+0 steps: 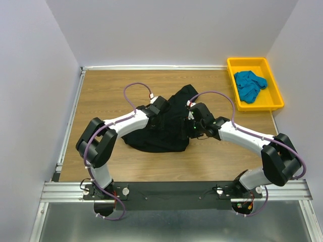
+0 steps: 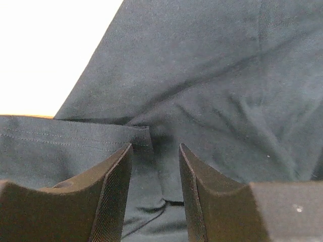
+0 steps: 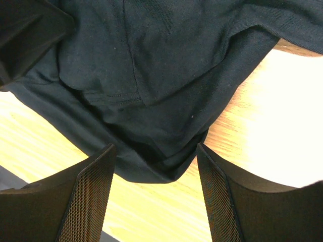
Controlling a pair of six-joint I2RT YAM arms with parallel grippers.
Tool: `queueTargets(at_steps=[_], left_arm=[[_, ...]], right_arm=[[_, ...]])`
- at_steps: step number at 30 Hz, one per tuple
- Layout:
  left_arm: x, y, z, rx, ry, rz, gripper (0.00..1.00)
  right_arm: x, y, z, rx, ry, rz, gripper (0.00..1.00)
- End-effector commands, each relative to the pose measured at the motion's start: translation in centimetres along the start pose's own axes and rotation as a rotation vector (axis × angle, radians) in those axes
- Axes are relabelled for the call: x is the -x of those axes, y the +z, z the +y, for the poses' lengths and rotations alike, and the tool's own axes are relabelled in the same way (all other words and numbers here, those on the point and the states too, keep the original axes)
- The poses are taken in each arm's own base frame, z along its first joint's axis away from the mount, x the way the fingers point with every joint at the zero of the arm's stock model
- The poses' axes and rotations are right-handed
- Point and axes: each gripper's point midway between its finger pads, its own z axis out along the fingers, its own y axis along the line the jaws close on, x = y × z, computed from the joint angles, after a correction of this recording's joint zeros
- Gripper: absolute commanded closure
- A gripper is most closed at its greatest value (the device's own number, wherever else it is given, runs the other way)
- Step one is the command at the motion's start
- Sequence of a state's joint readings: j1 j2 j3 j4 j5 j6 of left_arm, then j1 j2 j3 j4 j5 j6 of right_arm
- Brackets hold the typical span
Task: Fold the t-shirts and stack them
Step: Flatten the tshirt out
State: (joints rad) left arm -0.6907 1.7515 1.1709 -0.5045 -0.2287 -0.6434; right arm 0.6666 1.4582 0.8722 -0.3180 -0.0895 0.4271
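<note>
Though rumpled, t-shirt (image 1: 156,140) beneath end effectors (image 2: 155,149) (image 3: 155,149)

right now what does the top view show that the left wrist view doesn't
Only the top view: the yellow tray at the far right with the teal shirt in it, and the black shirt's whole crumpled outline on the table. Only the left wrist view: the left gripper up close, its fingers apart with a ridge of cloth between them, and a stitched hem. Both: the black shirt.
</note>
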Motion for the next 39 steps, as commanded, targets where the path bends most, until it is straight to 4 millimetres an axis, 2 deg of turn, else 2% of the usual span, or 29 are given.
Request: queueTargets(at_steps=[1, 7, 10, 13, 14, 15, 18, 21, 24, 25, 27, 28, 29, 32, 35, 38, 39], left_arm=[[0.3, 0.5, 0.4, 0.063, 0.027, -0.025, 0.51], [-0.4, 0.8, 1.5, 0.121, 0.047, -0.023, 0.59], [-0.7, 1.0, 1.8, 0.133, 0.046, -0.023, 0.67], [-0.7, 0.9, 2.2, 0.147, 0.048, -0.031, 0.83], [-0.7, 0.9, 2.2, 0.147, 0.047, -0.037, 0.95], [-0.7, 0.9, 2.3, 0.149, 0.047, -0.038, 1.00], [-0.4, 0.5, 2.5, 0.149, 0.032, -0.064, 1.00], [0.4, -0.5, 2.8, 0.149, 0.012, -0.110, 1.00], [1.5, -2.0, 3.3, 0.155, -0.014, -0.166, 1.00], [1.6, -2.4, 3.6, 0.159, -0.026, -0.177, 1.00], [2.8, -4.1, 3.9, 0.155, -0.053, -0.237, 1.00], [3.0, -4.7, 4.1, 0.155, -0.063, -0.252, 1.00], [3.6, -5.7, 4.4, 0.149, -0.083, -0.281, 1.00], [4.1, -7.3, 5.0, 0.119, -0.123, -0.324, 1.00], [3.8, -8.0, 5.5, 0.094, -0.140, -0.335, 1.00], [3.4, -9.2, 5.7, 0.059, -0.169, -0.354, 1.00], [3.6, -10.1, 5.7, 0.035, -0.185, -0.375, 1.00]], right_arm=[[-0.3, -0.2, -0.5, -0.034, 0.003, -0.002, 0.28], [-0.4, -0.1, -0.7, -0.041, 0.003, 0.002, 0.28], [-0.4, 0.0, -0.7, -0.045, 0.005, 0.003, 0.28], [-0.3, 0.1, -0.8, -0.050, 0.002, -0.001, 0.28], [-0.1, 0.1, -0.8, -0.054, 0.001, -0.006, 0.28], [-0.1, 0.1, -0.8, -0.056, 0.003, -0.006, 0.28], [0.4, 0.1, -1.1, -0.076, -0.007, -0.021, 0.28], [1.5, 0.0, -2.9, -0.160, 0.001, -0.061, 0.28], [3.0, 0.0, -5.1, -0.189, 0.081, -0.082, 0.29], [4.2, -0.3, -6.4, -0.202, 0.128, -0.107, 0.29], [5.5, -0.4, -7.3, -0.200, 0.167, -0.126, 0.29], [6.0, -0.3, -8.7, -0.217, 0.202, -0.133, 0.30], [7.3, -0.4, -8.8, -0.203, 0.210, -0.158, 0.30], [9.0, 0.2, -9.9, -0.191, 0.245, -0.172, 0.31], [9.8, 0.9, -10.7, -0.168, 0.272, -0.179, 0.31], [9.6, 2.1, -11.1, -0.126, 0.299, -0.155, 0.31], [9.2, 2.6, -11.0, -0.104, 0.306, -0.140, 0.31]])
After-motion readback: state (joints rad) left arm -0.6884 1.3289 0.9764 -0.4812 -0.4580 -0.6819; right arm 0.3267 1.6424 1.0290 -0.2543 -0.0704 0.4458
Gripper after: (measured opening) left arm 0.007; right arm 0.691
